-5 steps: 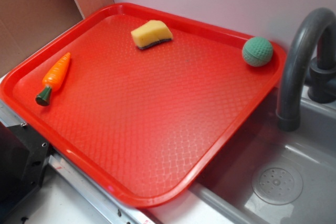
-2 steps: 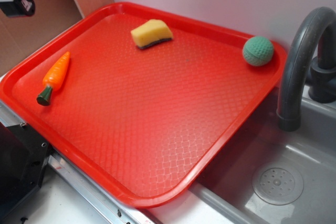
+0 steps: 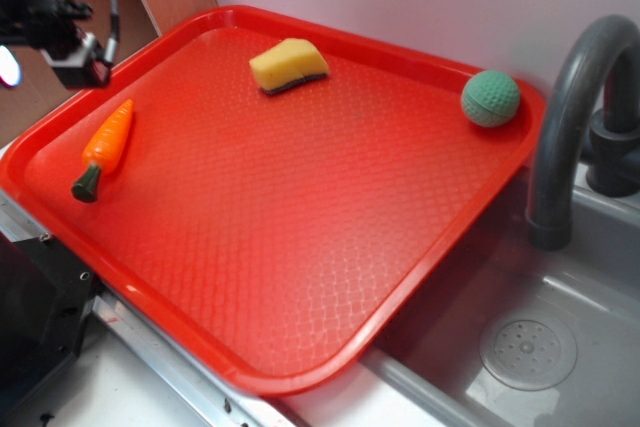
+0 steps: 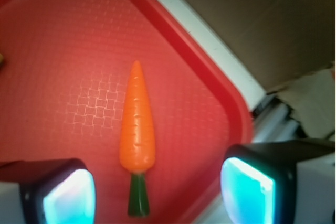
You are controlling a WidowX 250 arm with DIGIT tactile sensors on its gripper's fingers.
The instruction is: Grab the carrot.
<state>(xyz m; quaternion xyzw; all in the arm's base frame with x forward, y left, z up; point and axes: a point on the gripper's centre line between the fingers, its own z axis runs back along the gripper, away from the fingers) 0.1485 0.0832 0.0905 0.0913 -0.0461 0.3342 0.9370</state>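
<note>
The small glossy orange plastic carrot w/ dark green stem cap (image 3: 103,148) is seen lying flat on the red textured plastic tray (image 3: 300,217), at the left of the exterior frame, close to the tray's left rim. Its pointed tip is aimed toward the upper right of that frame, stem cap toward the lower left.

The black robot gripper (image 4: 157,192) is seen in the wrist view w/ its two pads glowing cyan-white at the lower left and lower right corners, spread wide apart, nothing held betw. them. The carrot (image 4: 137,140) lies in the gap betw. the pads as framed, approx. centred, stem end nearest the bottom edge, tip pointing up the frame. No contact is seen; the carrot rests on the tray below.

In the exterior view only part of the arm is seen at the upper left corner, above and left of the carrot; fingers are not made out there.

Elsewhere on the tray: a yellow sponge wedge w/ dark underside (image 3: 289,65) near the top centre, and a green dimpled ball (image 3: 490,98) at the upper right corner. A grey curved faucet (image 3: 575,117) and grey sink basin (image 3: 520,337) are at the right.
</note>
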